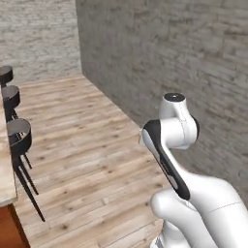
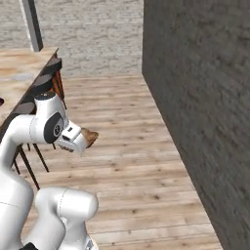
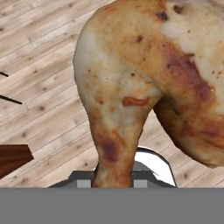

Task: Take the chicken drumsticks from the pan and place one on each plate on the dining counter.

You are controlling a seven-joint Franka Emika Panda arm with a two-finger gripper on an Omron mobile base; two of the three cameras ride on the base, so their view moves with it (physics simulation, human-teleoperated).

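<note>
- At far left in the left base view we see the dining counter (image 1: pixel 6 184), its marbled top over red-brown wood, with black stools (image 1: pixel 19 138) just beside it.
- In the right base view the counter runs along the left, and a pale round patch on its top may be a plate; it is too faint for us to say.
- Right of that, the gripper (image 2: pixel 87 139) hangs over the wooden floor (image 2: pixel 127 161) with a brown lump at its tip.
- The hand view shows that lump is a chicken drumstick (image 3: pixel 131 87), its narrow end running down between the fingers, which we judge are clamped on it.
- We judge one drumstick is in transit, not yet placed. The pan and second drumstick are out of sight, so that half stays unknown.
</note>
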